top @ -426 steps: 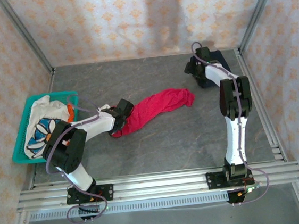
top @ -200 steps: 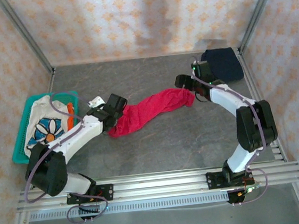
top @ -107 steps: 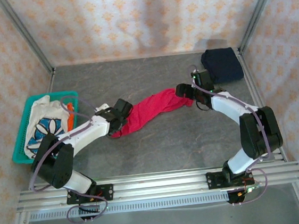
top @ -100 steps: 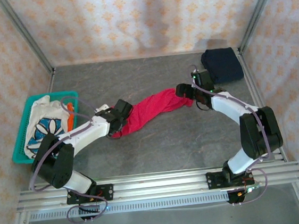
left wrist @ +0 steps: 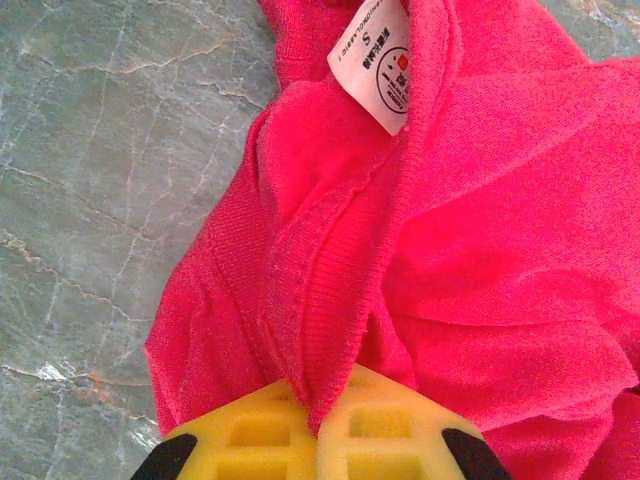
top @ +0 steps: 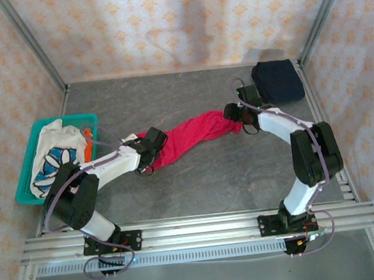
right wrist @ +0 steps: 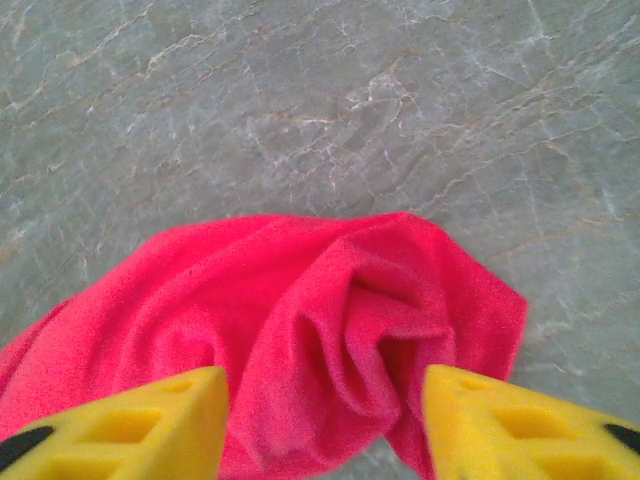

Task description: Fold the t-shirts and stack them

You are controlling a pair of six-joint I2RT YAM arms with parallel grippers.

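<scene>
The red t-shirt lies as a loose, twisted rope across the middle of the counter, running between your two wrists. The left fingers are closed on a fold of the ribbed neckline, just below the white size label, with the cloth pinched between the two pads. The right fingers stand apart, one on either side of the shirt's bunched opposite end, and the wrist view shows no clamp on it. The navy t-shirt sits folded at the far right corner, well apart from the red one. The flower-print t-shirt lies crumpled in the teal basket at the left edge. Assessment: the cloth is light and limp and holds no shape. It will sag and twist between two holds, but it is not fragile. The knit looks grippy enough to sit in closed pads, though a thin single layer could slip. The ribbed collar is the thicker, firmer place, so your left hold appears sound. On the right, take the hem or a doubled fold rather than the loose crown of the bunch. Risk: a lift from a bunched end would likely bring the shirt up twisted, so it needs spreading flat first. Folding of this shirt is not yet begun.
</scene>
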